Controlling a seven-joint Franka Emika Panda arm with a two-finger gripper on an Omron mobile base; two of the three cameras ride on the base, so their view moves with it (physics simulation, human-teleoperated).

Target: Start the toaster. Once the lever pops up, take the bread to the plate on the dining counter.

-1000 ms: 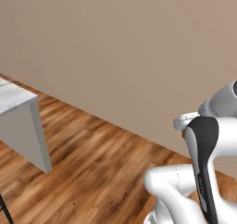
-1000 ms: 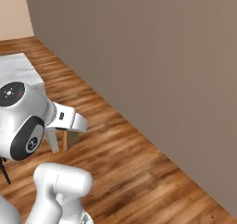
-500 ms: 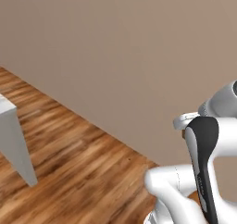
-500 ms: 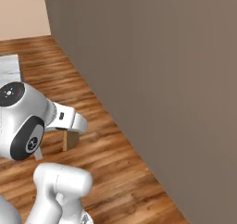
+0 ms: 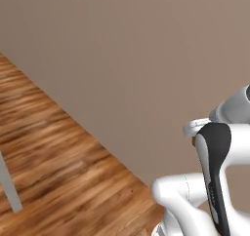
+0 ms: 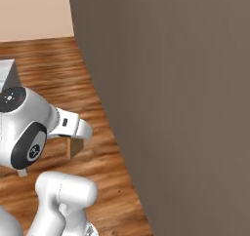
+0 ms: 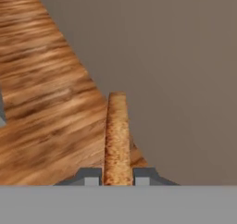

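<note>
- The two-finger gripper (image 7: 117,176) pinches the thin brown-crusted bread slice (image 7: 116,135), which sticks out toward 12 o'clock.
- A bump against the big brown wall (image 7: 176,56) at 2 o'clock could knock the bread onto the wooden floor (image 7: 41,102).

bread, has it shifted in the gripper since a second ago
Cannot tell for the grip itself. In the right base view the bread sits at the same spot below the wrist; floor and wall shifted because the base drives.
</note>
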